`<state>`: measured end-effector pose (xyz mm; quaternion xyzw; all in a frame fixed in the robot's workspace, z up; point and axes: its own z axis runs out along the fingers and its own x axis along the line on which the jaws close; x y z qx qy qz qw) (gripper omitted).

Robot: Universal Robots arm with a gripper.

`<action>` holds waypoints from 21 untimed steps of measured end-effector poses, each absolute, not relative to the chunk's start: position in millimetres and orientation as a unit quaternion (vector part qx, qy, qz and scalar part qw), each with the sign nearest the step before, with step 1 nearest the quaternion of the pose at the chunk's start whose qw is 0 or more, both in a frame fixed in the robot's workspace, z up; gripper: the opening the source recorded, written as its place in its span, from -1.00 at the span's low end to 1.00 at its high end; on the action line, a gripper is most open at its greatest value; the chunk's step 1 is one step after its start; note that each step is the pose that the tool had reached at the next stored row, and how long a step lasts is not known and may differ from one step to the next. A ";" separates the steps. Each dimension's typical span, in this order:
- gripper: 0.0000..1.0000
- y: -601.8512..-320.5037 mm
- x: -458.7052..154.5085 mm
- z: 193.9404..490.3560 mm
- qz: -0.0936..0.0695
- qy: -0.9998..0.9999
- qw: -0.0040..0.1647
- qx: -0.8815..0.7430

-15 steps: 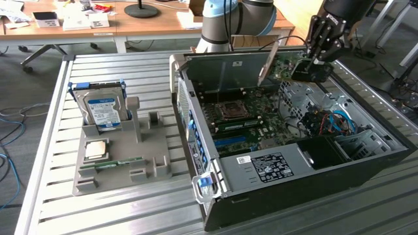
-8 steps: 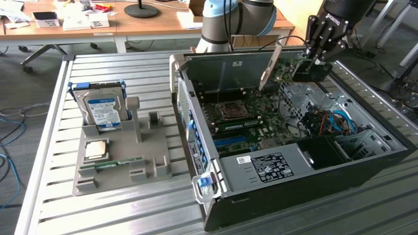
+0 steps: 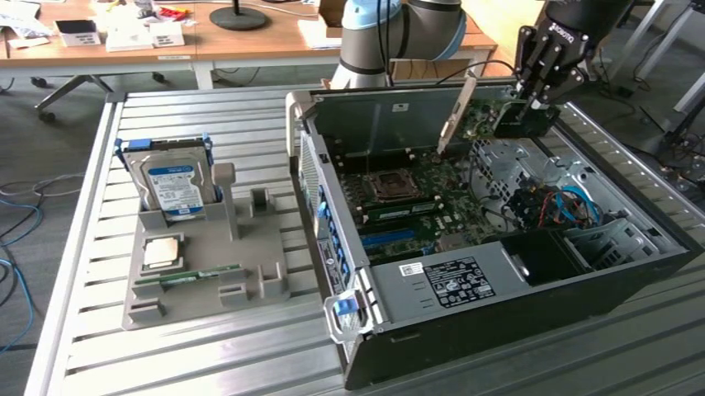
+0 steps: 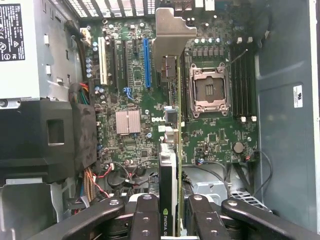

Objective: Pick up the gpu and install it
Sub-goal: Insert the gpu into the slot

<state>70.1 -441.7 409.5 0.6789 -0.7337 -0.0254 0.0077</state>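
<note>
Hanging over the open case (image 3: 496,330), gripper (image 3: 534,101) clamping the gpu (image 3: 481,115) edge-down

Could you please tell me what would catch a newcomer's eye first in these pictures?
The gripper holding the gpu on edge above the open computer case stands out first, over the motherboard. On the exterior view's left, a hard drive with a blue-white label stands upright in a gray holder on the slatted table.
</note>
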 end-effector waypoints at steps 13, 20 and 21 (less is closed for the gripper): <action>-0.47 -441.7 70.1 409.5 -0.025 -0.715 0.008 0.698; -0.47 -441.7 70.1 409.5 -0.025 -0.688 0.009 0.725; -0.47 -441.7 70.1 409.5 -0.025 -0.684 0.009 0.729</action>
